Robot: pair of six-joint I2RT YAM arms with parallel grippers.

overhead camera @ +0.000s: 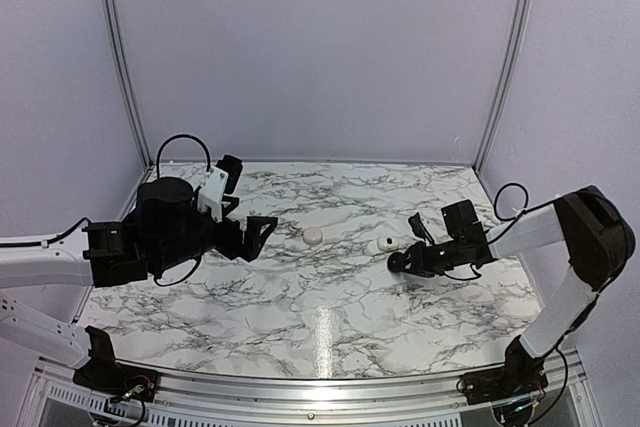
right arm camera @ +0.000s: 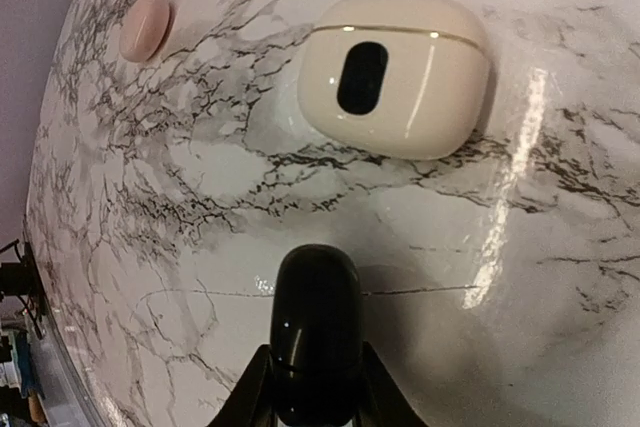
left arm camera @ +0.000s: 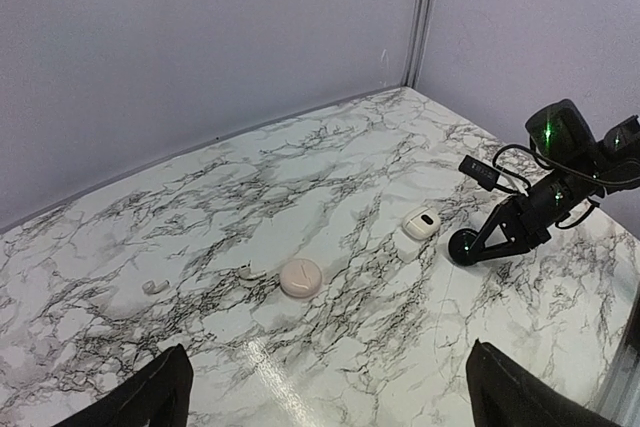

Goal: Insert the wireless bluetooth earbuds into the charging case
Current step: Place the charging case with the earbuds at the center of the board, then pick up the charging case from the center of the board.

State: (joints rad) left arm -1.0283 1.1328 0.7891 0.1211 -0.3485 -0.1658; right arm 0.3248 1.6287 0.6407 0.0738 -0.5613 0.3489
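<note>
Lilac walls enclose a glossy, grey-veined marble table (overhead camera: 330, 327). The cream charging case (overhead camera: 313, 236) lies closed at mid-table. Left claw (overhead camera: 255, 235) gapes wide near it. Right claw (overhead camera: 402, 263) pinches a black puck (right arm camera: 316, 332) beside a white squarish piece (overhead camera: 384, 244).

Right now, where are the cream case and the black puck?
cream case (left arm camera: 300, 278), left wrist view, top of its lid.
black puck (right arm camera: 316, 327), right wrist view, its glossy top.

Even overhead light, glare streak on glossy table (overhead camera: 325, 332), wrist edges perhaps warped.
</note>
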